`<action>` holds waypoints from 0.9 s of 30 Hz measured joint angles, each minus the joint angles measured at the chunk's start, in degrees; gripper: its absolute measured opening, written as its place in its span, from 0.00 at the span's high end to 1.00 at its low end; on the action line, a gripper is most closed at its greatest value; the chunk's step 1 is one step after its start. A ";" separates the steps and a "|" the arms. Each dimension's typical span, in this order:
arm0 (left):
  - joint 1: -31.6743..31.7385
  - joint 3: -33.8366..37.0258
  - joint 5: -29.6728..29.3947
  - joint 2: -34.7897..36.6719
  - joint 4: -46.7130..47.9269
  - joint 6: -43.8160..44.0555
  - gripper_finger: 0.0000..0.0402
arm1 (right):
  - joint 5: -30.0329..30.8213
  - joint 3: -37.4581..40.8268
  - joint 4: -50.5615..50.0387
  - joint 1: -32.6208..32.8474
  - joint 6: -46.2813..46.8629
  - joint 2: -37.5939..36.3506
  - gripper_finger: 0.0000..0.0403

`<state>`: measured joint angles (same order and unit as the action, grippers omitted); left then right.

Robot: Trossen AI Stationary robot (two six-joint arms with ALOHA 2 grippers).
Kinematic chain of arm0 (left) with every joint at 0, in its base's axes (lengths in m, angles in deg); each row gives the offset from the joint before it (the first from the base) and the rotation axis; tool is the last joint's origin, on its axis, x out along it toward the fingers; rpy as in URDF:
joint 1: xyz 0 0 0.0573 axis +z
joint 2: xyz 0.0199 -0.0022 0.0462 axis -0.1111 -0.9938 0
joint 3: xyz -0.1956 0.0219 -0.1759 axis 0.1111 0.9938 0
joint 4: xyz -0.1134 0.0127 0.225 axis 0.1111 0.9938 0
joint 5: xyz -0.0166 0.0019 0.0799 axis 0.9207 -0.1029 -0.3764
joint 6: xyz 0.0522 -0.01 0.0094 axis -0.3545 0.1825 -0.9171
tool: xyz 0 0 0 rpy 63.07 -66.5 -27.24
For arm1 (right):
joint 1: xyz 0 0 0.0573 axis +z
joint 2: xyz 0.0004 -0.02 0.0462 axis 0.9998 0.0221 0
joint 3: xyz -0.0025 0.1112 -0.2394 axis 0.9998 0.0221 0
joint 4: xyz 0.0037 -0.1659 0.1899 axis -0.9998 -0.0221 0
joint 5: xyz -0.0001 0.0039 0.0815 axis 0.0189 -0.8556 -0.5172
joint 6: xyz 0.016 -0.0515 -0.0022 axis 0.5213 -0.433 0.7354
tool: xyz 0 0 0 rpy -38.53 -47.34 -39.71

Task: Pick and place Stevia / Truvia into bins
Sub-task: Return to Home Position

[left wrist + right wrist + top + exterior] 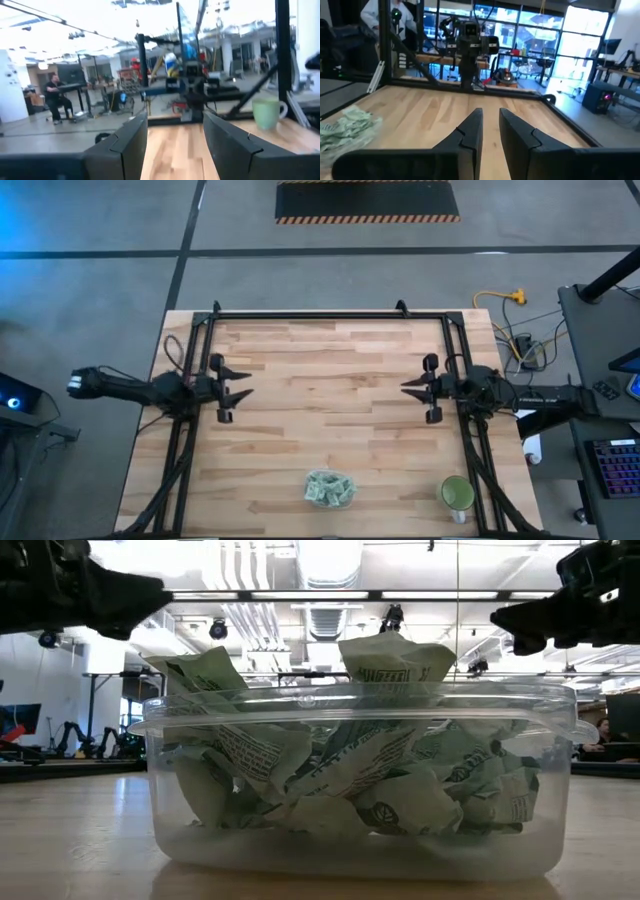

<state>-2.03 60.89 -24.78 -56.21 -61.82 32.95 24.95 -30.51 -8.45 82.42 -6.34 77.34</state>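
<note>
The clear plastic bin (307,489) stands on the table near its front edge, a little right of the middle. It is heaped with pale green and white Stevia sachets (330,488). In the low view the bin (350,865) fills the picture and some sachets (385,660) rise above its rim. My left gripper (248,383) hovers open at the table's left side, pointing right. My right gripper (405,388) hovers at the right side, pointing left, with a narrow gap between its fingers (490,120). Both are empty and far from the bin.
A round green cup (457,493) stands at the front right corner and also shows in the left wrist view (267,112). A black frame (330,315) runs along the table's far edge and sides. Bare wood lies between the two grippers.
</note>
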 joint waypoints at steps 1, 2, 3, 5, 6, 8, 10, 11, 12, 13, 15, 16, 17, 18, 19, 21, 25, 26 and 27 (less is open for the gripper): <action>0.20 0.00 0.04 1.76 1.71 0.01 0.56 | 0.00 0.00 0.03 -0.22 -0.13 -0.29 0.87; 0.25 0.01 0.06 3.63 3.32 0.03 0.56 | 0.02 0.00 0.04 -0.47 -0.29 -0.53 0.87; 0.27 0.02 0.14 5.29 4.80 0.20 0.56 | 0.00 0.00 -0.10 -0.68 -0.35 -0.72 0.87; 0.27 0.02 0.82 8.08 9.22 0.88 0.56 | 0.00 0.00 -0.37 -1.06 -0.75 -1.09 0.87; 0.27 0.03 1.45 9.44 11.19 1.04 0.56 | 0.00 0.00 -0.69 -1.08 -1.04 -1.09 0.87; 0.27 0.04 2.85 11.89 14.16 1.11 0.56 | -0.05 -0.02 -2.04 -1.19 -1.38 -1.02 0.87; 0.27 0.07 4.00 13.28 16.24 1.23 0.56 | -0.02 -0.02 -2.68 -1.26 -1.58 -0.98 0.87; 0.27 0.07 4.12 12.82 17.44 1.29 0.56 | -0.04 -0.02 -2.96 -1.28 -1.74 -1.03 0.87; 0.27 0.07 4.14 12.54 17.13 1.31 0.56 | -0.09 -0.02 -3.08 -1.28 -1.85 -1.05 0.87; 0.27 0.07 4.14 12.51 16.88 1.31 0.56 | -0.09 -0.02 -3.08 -1.28 -2.04 -1.03 0.87; 0.27 0.09 4.12 12.55 16.96 1.29 0.56 | -0.09 -0.02 -3.15 -1.28 -2.56 -1.03 0.87; 0.27 0.09 4.10 12.59 17.71 1.25 0.56 | -0.09 -0.02 -3.13 -1.26 -2.86 -1.03 0.87; 0.27 0.09 4.12 12.80 18.49 1.22 0.56 | -0.07 -0.02 -3.13 -1.26 -3.18 -1.03 0.87; 0.27 0.09 4.10 12.86 19.03 1.23 0.56 | -0.07 -0.02 -3.21 -1.26 -3.52 -1.03 0.87; 0.27 0.11 4.10 12.75 19.31 1.27 0.56 | -0.07 -0.02 -3.64 -1.25 -3.80 -1.04 0.87; 0.27 0.11 4.08 12.42 20.62 1.39 0.56 | -0.04 -0.02 -5.11 -1.23 -3.61 -1.03 0.87; 0.23 0.11 3.84 12.48 22.34 1.46 0.56 | 0.22 -0.02 -7.53 -1.23 -2.08 -1.03 0.87; 0.23 0.11 3.33 12.74 22.57 1.44 0.56 | 1.02 -0.02 -7.97 -1.18 -1.92 -1.03 0.87; 0.23 0.13 2.56 12.83 22.74 1.27 0.56 | 1.78 -0.02 -8.13 -1.18 -1.76 -1.01 0.87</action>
<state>-1.81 61.02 -22.22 -43.37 -39.08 34.23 26.72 -30.54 -16.58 81.23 -8.10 76.34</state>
